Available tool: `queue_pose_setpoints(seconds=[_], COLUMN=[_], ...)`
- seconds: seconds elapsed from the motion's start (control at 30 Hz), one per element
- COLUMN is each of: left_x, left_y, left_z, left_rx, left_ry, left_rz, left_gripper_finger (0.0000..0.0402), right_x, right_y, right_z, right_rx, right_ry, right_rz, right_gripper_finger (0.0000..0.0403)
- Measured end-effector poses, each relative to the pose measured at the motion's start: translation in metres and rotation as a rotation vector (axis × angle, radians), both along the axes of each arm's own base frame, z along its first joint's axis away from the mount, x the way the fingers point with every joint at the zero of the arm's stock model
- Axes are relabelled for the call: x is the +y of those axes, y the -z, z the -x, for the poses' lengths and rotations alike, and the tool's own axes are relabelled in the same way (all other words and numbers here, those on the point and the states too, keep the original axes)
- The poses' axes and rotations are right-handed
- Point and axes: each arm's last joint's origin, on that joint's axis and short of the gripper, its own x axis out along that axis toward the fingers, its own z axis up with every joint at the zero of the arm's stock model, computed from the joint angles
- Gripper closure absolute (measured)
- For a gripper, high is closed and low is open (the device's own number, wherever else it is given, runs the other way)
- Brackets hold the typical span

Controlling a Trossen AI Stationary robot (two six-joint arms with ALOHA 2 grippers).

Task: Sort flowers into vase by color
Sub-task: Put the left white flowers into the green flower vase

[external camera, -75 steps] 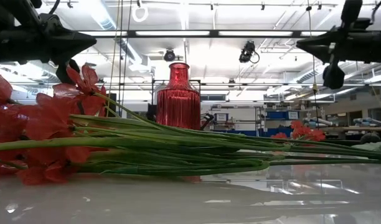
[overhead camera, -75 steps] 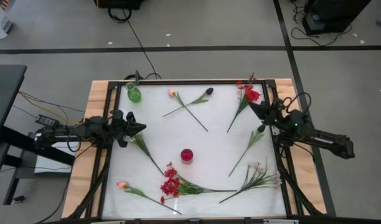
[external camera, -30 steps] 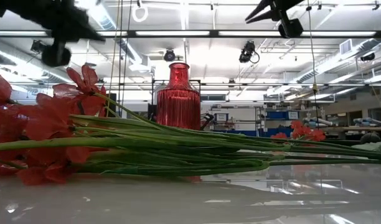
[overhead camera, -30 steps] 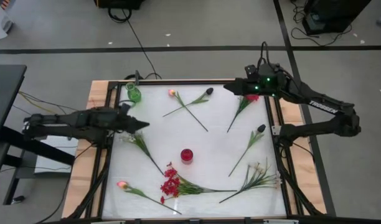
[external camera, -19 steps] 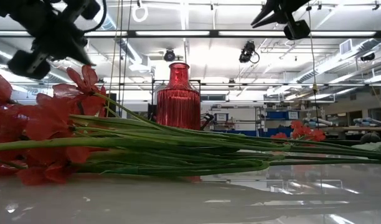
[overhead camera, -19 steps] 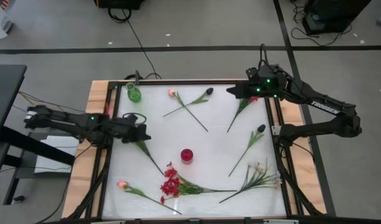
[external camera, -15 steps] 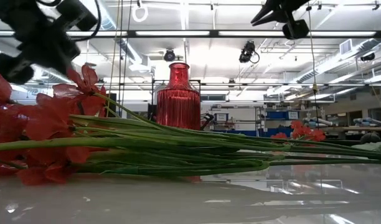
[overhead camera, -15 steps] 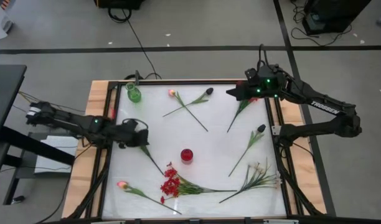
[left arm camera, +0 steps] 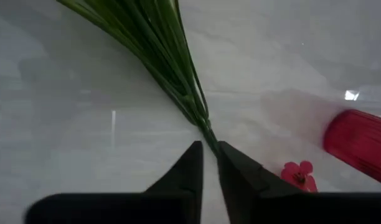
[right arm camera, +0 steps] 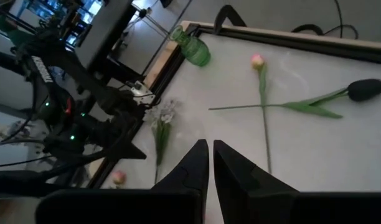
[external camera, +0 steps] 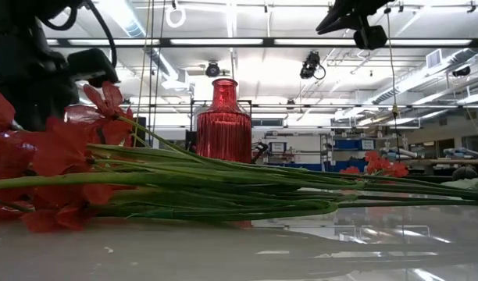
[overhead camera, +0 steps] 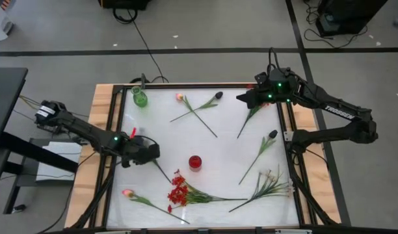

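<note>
From above: a white tabletop [overhead camera: 212, 146] in a wooden frame, grey floor around it, cables trailing off. A small green vase [overhead camera: 140, 97] stands at the far left corner, a red vase [overhead camera: 195, 162] near the middle. Flowers lie scattered: a pink tulip [overhead camera: 180, 97] crossed with a dark bud [overhead camera: 218, 95] up top, a second dark bud [overhead camera: 272, 134] at the right, a red cluster [overhead camera: 178, 193] at the near edge, another pink tulip [overhead camera: 128, 193] near left, a pale spray [overhead camera: 270, 177] near right. The left gripper [overhead camera: 149, 151] is down at the table's left side; the right gripper [overhead camera: 241, 97] hangs over the far right.

At table height, the red vase [external camera: 224, 125] rises behind a heap of green stems [external camera: 223, 191] and red blooms [external camera: 59, 156], which block most of the table. Behind: a bright workshop, ceiling lights, shelving. A dark arm looms top left, another top right.

Left wrist camera: the left gripper [left arm camera: 207, 158] has its fingers [left arm camera: 187, 165] narrowed around a thin green stem [left arm camera: 206, 127], the leafy bunch [left arm camera: 153, 43] fanning away; red vase [left arm camera: 358, 143] close by, a red blossom [left arm camera: 297, 174] beside it.

Right wrist camera: the right gripper [right arm camera: 208, 155] fingers nearly closed, holding nothing. Beyond, the green vase [right arm camera: 192, 48], pink tulip [right arm camera: 258, 61], dark bud [right arm camera: 366, 89], a white spray [right arm camera: 162, 121] and the left arm [right arm camera: 84, 124].
</note>
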Motion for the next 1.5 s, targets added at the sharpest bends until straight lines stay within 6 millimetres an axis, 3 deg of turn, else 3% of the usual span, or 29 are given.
queue_pose_setpoints(seconds=[0.33,0.53,1.1,1.5], left_x=[0.004,0.011,0.016,0.017], left_y=[0.017,0.018,0.043,0.035], left_z=[-0.012,-0.011,-0.024,-0.019], left_rx=[0.093,0.119,0.233,0.2], left_ry=[-0.051,-0.087,-0.14,-0.025], left_rz=[0.036,0.017,-0.04,-0.074], left_gripper_finger=[0.0202,0.018,0.0251,0.0375], right_x=[-0.004,-0.005,-0.005,-0.005], right_y=[0.002,0.005,0.006,0.006], right_z=[0.002,0.005,0.006,0.006], right_rx=[0.034,0.07,0.082,0.082], right_ry=[0.007,0.02,-0.022,-0.05], right_rz=[0.046,0.03,0.037,0.05], right_gripper_finger=[0.0345,0.0317,0.03,0.0302])
